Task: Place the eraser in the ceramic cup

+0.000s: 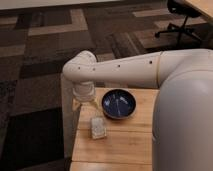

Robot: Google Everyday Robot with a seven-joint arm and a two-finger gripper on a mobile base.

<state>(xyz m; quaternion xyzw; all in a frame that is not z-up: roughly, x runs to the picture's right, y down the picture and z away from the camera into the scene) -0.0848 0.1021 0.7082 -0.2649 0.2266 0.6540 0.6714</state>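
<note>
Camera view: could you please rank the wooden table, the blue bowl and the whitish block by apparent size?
Largest: wooden table.
Next: blue bowl.
Smallest: whitish block, even though it lies nearer the camera.
The pincer hangs just left of the bowl, over the table's back-left corner.

A dark blue bowl sits toward the back of a light wooden tabletop. A whitish rectangular block lies near it, front left, just below the gripper at the back-left corner. Patterned carpet surrounds the scene, and a black office chair stands at top right.
</note>
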